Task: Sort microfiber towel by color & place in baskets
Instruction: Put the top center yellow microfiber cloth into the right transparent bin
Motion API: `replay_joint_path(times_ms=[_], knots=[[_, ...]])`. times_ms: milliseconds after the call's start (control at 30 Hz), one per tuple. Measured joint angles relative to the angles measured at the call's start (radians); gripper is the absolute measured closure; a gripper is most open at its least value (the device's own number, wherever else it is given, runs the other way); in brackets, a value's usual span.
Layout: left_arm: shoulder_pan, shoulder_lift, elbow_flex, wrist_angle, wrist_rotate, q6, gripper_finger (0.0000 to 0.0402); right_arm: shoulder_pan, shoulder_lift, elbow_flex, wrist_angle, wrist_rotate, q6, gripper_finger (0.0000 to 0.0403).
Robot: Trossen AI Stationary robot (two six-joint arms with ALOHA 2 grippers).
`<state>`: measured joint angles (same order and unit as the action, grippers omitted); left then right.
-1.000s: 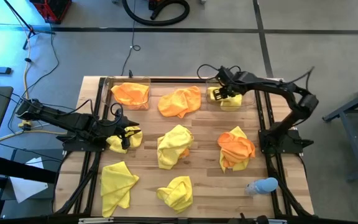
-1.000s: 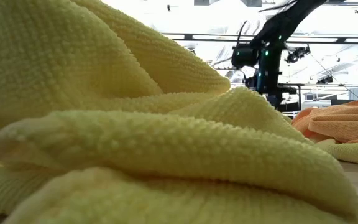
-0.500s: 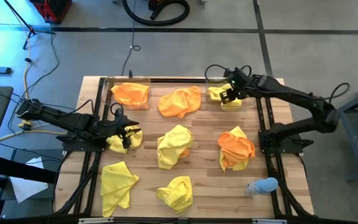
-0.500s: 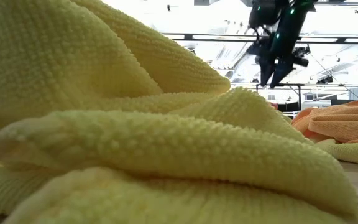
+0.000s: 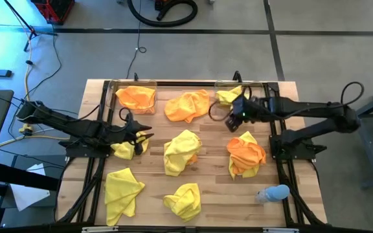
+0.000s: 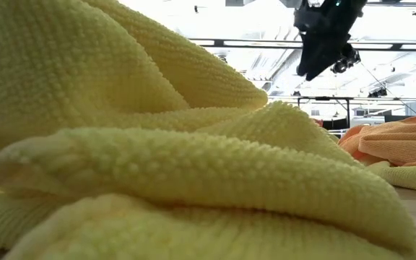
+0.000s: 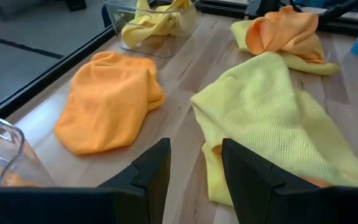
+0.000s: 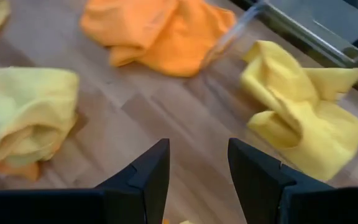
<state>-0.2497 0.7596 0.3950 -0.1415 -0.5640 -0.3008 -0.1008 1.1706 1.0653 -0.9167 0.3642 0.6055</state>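
Observation:
Two clear baskets stand at the far edge. The left basket holds an orange towel, and the right basket holds a yellow towel. Loose on the table lie an orange towel, a yellow one in the middle, an orange one on yellow at the right and two yellow ones near the front. My right gripper hovers open above bare wood, between the right basket and the right-hand orange towel. My left gripper is open and empty, just above a yellow towel at the table's left.
A pale blue rounded object lies at the near right corner. Black frame rails run along the table's left and right edges. In the low view a yellow towel fills the foreground and hides most of the table.
My right gripper has risen off the yellow towel in the right basket, swung toward the table's near edge and rolled as it went. The towel stays in the basket. My left gripper has edged a little toward the table's middle.

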Motion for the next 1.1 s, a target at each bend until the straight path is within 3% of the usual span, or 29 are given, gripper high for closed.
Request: replay_joint_path(times_ms=[367, 667, 800, 933, 1100], knots=[[0.000, 0.006, 0.000, 0.011, 0.002, -0.003, 0.0271, 0.213, 0.002, -0.001, 0.072, 0.055, -0.018, 0.0245], [0.000, 0.006, 0.000, -0.004, 0.004, 0.051, 0.0271, 0.262, 0.017, -0.001, 0.292, 0.015, -0.256, 0.0245], [0.000, 0.006, 0.000, -0.027, 0.024, 0.051, 0.0271, 0.261, 0.085, 0.000, 0.462, -0.080, -0.362, 0.0245], [0.001, 0.006, 0.000, -0.049, 0.031, 0.052, 0.0271, 0.261, 0.192, 0.000, 0.591, -0.107, -0.459, 0.0245], [0.001, 0.006, 0.001, -0.063, 0.038, 0.086, 0.0271, 0.238, 0.336, 0.100, 0.578, -0.105, -0.483, 0.0245]])
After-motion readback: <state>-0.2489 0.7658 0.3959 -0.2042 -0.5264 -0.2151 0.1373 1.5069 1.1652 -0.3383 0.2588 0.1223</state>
